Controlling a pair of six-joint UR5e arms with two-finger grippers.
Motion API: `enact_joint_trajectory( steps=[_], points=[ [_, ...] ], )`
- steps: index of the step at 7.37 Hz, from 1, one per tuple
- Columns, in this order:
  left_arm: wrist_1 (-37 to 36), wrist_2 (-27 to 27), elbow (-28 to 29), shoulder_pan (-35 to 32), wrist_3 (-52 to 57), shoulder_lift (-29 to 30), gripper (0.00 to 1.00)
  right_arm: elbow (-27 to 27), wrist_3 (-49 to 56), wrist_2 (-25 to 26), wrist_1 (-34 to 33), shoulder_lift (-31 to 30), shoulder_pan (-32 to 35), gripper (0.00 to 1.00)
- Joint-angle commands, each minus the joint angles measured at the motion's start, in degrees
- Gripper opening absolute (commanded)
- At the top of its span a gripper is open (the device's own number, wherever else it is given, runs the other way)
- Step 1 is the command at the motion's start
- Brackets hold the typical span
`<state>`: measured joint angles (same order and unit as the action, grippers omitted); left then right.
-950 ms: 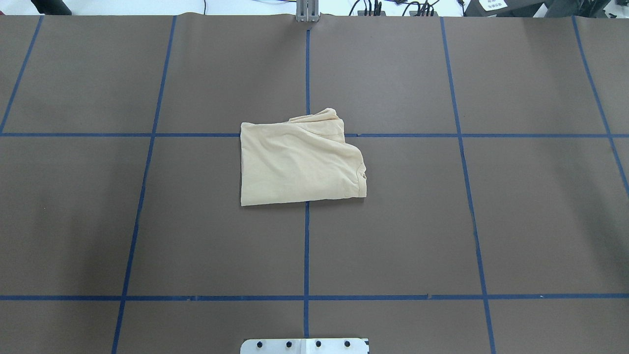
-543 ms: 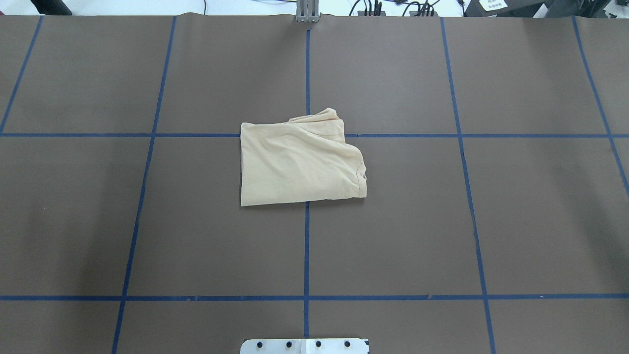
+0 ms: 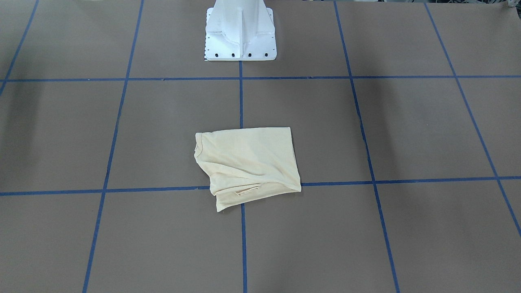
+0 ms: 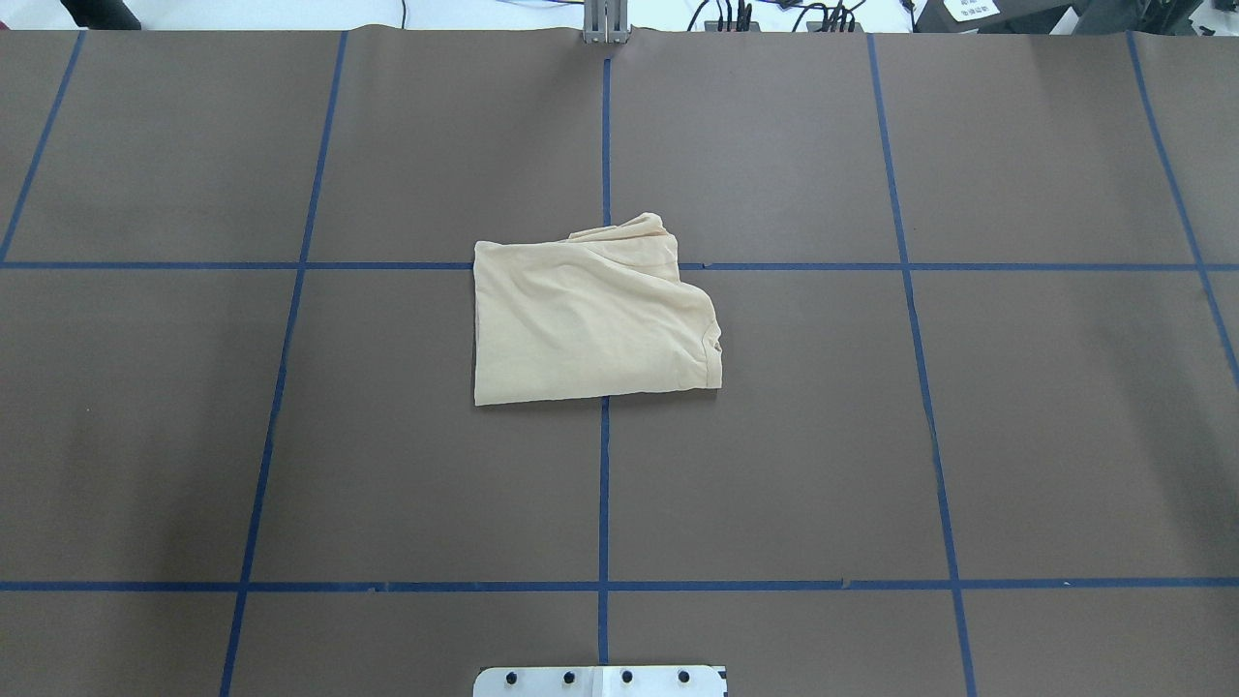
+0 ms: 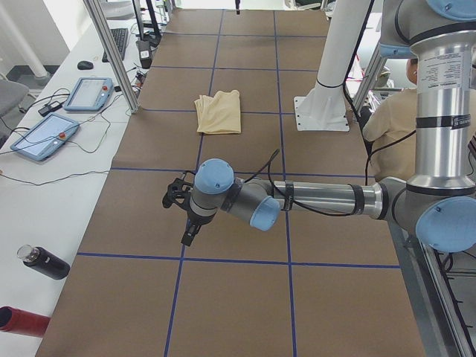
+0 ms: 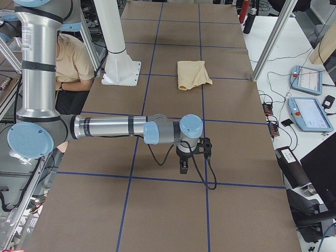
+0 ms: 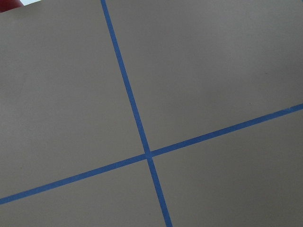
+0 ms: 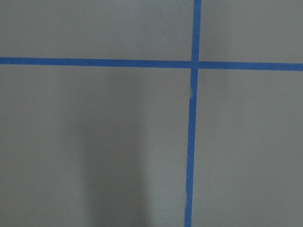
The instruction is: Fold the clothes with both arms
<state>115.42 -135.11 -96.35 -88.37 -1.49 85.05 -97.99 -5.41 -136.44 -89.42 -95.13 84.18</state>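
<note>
The cream-yellow shirt (image 4: 590, 324) lies folded into a small rectangle at the middle of the table, print hidden; it also shows in the front view (image 3: 248, 162), left view (image 5: 219, 113) and right view (image 6: 192, 73). Neither arm touches it. My left gripper (image 5: 186, 223) hangs low over the table far off to the shirt's left, seen only in the left side view; I cannot tell if it is open. My right gripper (image 6: 184, 165) hangs low far off to its right, seen only in the right side view; I cannot tell its state. Both wrist views show only brown table with blue tape lines, except for a red object at the left one's top left corner.
The white pedestal base (image 3: 240, 32) stands at the table's near edge behind the shirt. Tablets (image 5: 44, 137) and a black bottle (image 5: 43, 262) lie on the side bench. A metal post (image 5: 111, 56) stands at the far edge. A seated person (image 6: 73, 60) is behind the robot.
</note>
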Motion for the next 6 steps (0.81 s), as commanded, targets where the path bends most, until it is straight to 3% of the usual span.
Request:
enact_joint_trajectory(
  steps=[1, 6],
  points=[
    [-0.02, 0.45, -1.46, -0.04, 0.17, -0.15, 0.99, -0.36, -0.22, 0.91, 0.3, -0.14, 0.63, 1.0],
    [-0.55, 0.81, -2.44, -0.05, -0.35, -2.25, 0.99, -1.59, -0.22, 1.1, 0.21, -0.76, 0.81, 1.0]
  ],
)
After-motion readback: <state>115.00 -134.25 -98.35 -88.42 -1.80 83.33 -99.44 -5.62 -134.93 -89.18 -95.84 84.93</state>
